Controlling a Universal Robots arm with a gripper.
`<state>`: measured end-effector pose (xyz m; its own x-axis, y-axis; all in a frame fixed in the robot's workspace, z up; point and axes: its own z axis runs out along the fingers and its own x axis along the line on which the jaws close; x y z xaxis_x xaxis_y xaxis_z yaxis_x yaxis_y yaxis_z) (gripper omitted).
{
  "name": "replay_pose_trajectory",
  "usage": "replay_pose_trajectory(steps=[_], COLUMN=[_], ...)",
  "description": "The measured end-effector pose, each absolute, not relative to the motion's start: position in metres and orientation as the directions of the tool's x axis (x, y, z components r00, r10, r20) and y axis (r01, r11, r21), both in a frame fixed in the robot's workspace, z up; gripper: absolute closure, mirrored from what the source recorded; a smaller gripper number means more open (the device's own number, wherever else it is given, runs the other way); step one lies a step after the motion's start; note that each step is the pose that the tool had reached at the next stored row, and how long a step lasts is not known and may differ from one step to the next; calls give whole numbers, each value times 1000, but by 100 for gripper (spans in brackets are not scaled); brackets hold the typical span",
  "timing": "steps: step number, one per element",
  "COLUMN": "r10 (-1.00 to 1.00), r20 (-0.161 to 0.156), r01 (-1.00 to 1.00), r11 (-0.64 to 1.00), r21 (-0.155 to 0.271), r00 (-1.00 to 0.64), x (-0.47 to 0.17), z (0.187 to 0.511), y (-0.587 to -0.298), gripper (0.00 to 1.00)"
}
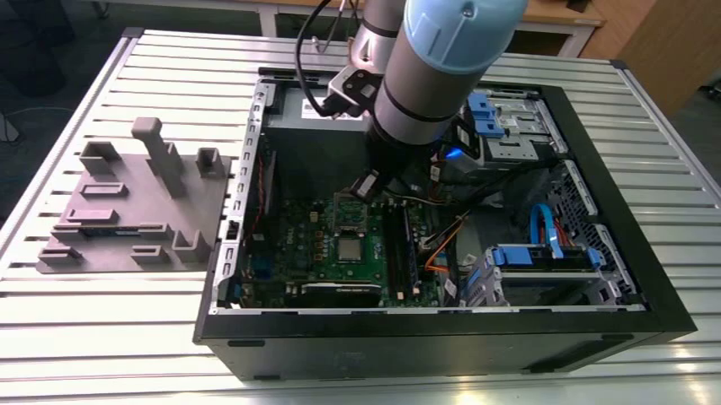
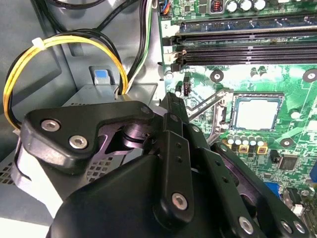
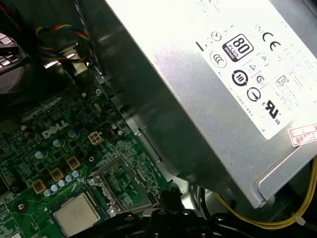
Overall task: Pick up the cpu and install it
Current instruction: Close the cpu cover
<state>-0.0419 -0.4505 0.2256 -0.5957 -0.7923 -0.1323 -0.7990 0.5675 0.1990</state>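
The cpu (image 1: 351, 249) lies flat in its socket (image 2: 229, 111) on the motherboard and looks seated. That would explain why the gripper (image 1: 369, 184) hangs above the board at the chip's 12 o'clock. The claw is fully shut. The first wrist view shows the load plate (image 3: 121, 184) swung open beside the chip. The exterior view shows a grey fixture (image 1: 135, 211) at the case's 9 o'clock.

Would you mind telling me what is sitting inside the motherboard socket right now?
The cpu lies flat inside the motherboard socket, silver top up, with the socket's hinged frame swung open beside it. The contacts beneath the chip are covered. The gripper hangs above the board nearby.
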Motion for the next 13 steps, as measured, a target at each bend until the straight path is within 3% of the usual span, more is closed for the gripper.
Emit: replay_pose_trajectory(steps=[13], r10=[-795], r20=[-118], r01=[-799], r11=[571], r21=[189], r00=[-596], x=[-43], z=[233], y=[-450], gripper=[90])
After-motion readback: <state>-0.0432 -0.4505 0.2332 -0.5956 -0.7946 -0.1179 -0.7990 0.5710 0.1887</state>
